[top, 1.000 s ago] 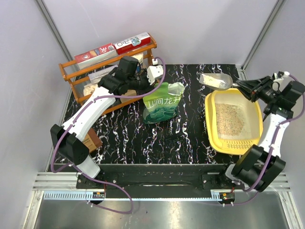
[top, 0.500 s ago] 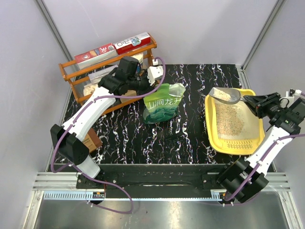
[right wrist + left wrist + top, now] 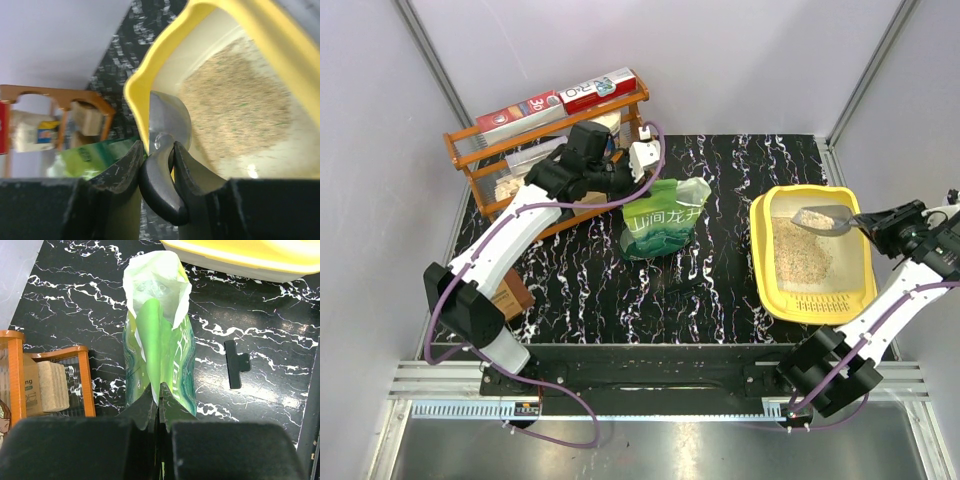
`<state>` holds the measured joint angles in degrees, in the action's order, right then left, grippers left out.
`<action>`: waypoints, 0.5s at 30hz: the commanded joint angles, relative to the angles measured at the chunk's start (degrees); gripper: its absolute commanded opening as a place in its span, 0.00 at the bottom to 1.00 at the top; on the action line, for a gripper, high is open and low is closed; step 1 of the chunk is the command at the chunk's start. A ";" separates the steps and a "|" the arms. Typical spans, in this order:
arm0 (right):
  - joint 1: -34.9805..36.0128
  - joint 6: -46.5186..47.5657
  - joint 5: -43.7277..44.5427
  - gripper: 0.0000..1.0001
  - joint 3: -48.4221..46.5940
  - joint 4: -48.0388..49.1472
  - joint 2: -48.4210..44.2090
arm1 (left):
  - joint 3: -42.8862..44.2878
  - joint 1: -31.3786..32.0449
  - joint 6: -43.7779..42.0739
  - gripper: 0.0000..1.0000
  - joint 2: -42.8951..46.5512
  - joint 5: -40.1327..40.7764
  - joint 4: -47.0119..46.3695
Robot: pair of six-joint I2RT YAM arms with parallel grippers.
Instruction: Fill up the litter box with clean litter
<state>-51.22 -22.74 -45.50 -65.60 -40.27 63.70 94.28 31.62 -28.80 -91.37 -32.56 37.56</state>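
My right gripper (image 3: 876,219) is clamped on the dark handle of the grey scoop (image 3: 817,216). In the wrist view the two fingers (image 3: 125,167) press the handle from either side, with the scoop's bowl (image 3: 167,120) sticking out ahead of them. The bowl hangs over the far part of the litter box (image 3: 765,292), just inside its far rim and above the floor of the box, with the handle pointing back toward the right edge of the table. Some pale beige grains are in the bowl.

The litter box lies flat on the right side of the black marbled table (image 3: 580,285). A patch of pale beige litter (image 3: 800,255) covers the middle of its floor, while the yellow plastic around that patch is bare. From my right wrist the litter (image 3: 235,105) lies just beyond the scoop, inside the yellow rim (image 3: 145,75).

My left gripper (image 3: 159,390) is pinched tight on the thin upper edge of the green pouch (image 3: 160,345). The pouch (image 3: 663,218) stands upright near the middle of the table with its mouth gaping open, between the orange rack (image 3: 480,160) and the litter box, touching neither.

A small black clip (image 3: 236,370) lies flat on the table near the pouch.
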 commanded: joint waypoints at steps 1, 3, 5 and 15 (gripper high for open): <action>-0.11 16.48 11.29 0.00 -5.15 -6.13 -1.03 | 0.21 0.46 1.02 0.00 4.97 -5.68 -8.20; -0.11 22.29 16.82 0.00 -6.02 -8.14 -1.21 | -1.46 0.55 1.11 0.00 5.59 -5.59 -9.34; -0.11 27.72 18.77 0.00 -7.51 -9.82 -1.12 | -3.04 0.55 1.20 0.00 6.55 -5.76 -10.31; 2.62 47.07 20.97 0.00 -15.95 -22.13 -1.12 | -6.39 1.08 1.64 0.00 6.56 -7.34 -13.83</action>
<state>-49.95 12.51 -27.38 -75.96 -58.13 63.61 87.53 31.99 -28.18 -87.70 -34.33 31.40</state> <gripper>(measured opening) 0.321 0.016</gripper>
